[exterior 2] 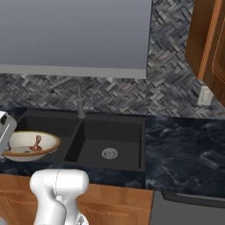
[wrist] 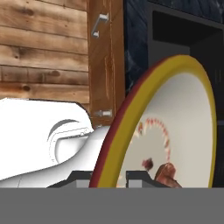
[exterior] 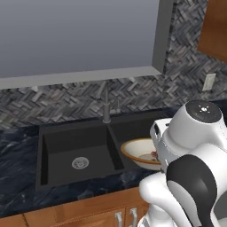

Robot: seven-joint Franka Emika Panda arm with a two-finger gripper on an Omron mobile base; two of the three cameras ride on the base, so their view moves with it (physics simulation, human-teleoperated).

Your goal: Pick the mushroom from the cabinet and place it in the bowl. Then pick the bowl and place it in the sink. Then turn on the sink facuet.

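The cream-white bowl (exterior: 136,153) with its tan-orange rim hangs raised over the front part of the black sink (exterior: 66,148). My gripper (wrist: 109,177) is shut on the bowl's rim (wrist: 131,109), one finger on each side. The dark brown mushroom (exterior 2: 37,141) lies inside the bowl (exterior 2: 26,146), and it also shows low in the hand view as a mushroom (wrist: 166,175) near my fingers. The slim grey faucet (exterior: 106,106) stands behind the divider between the basins. A corner of the orange-brown wall cabinet (exterior 2: 206,44) shows at upper right.
A round silver drain (exterior 2: 109,153) shows in one basin. Dark marble counter (exterior 2: 184,149) stretches to the right of the sink (exterior 2: 110,132). Lower wooden cupboards (exterior: 88,213) with small handles run under the counter. A wall outlet (exterior: 208,81) sits on the herringbone backsplash.
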